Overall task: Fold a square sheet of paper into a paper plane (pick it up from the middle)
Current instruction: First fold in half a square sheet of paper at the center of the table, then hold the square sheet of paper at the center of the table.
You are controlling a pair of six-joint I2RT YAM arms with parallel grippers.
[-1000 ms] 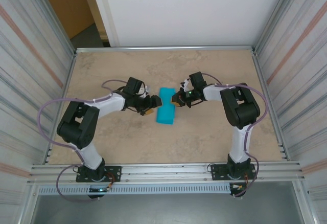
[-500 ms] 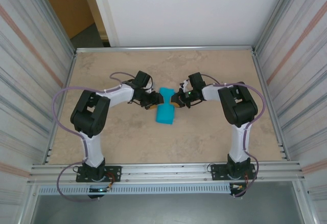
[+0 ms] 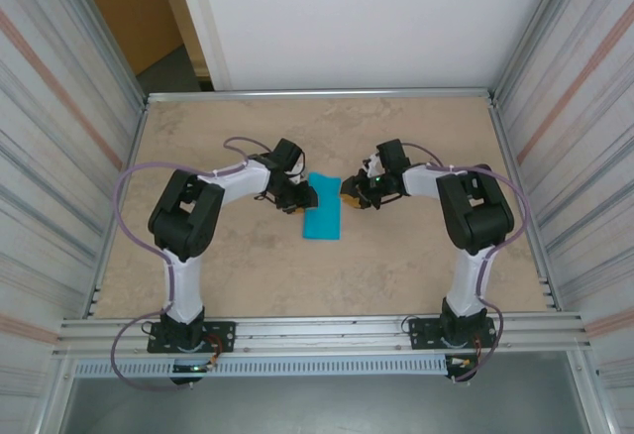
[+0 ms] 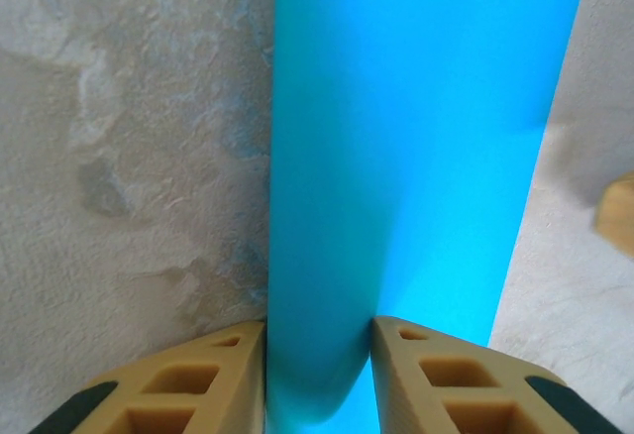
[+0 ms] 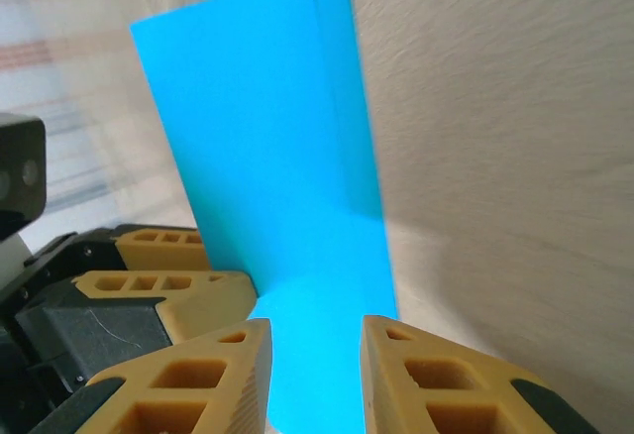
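Note:
The square sheet of paper [image 3: 323, 211], teal-blue and folded into a narrow strip, lies on the table between both arms. My left gripper [image 3: 305, 198] is at the strip's far left edge. In the left wrist view its tan fingers [image 4: 228, 375] press both sides of the paper's [image 4: 416, 157] rounded fold, with the gripper [image 4: 319, 355] still part open. My right gripper [image 3: 347, 192] faces it from the right. In the right wrist view its jaws [image 5: 315, 355] stand apart, open, over the paper [image 5: 277, 157], and the left gripper's fingers [image 5: 158, 300] show beyond.
The beige marbled table [image 3: 396, 256] is fenced by corrugated metal walls [image 3: 59, 157] on both sides. An aluminium rail [image 3: 317, 330] runs along the near edge and a white panel [image 3: 347, 18] stands at the back.
My left gripper has moved right to the paper's edge and narrowed its jaws onto the fold. My right gripper's jaws have parted from shut and it has drawn slightly right.

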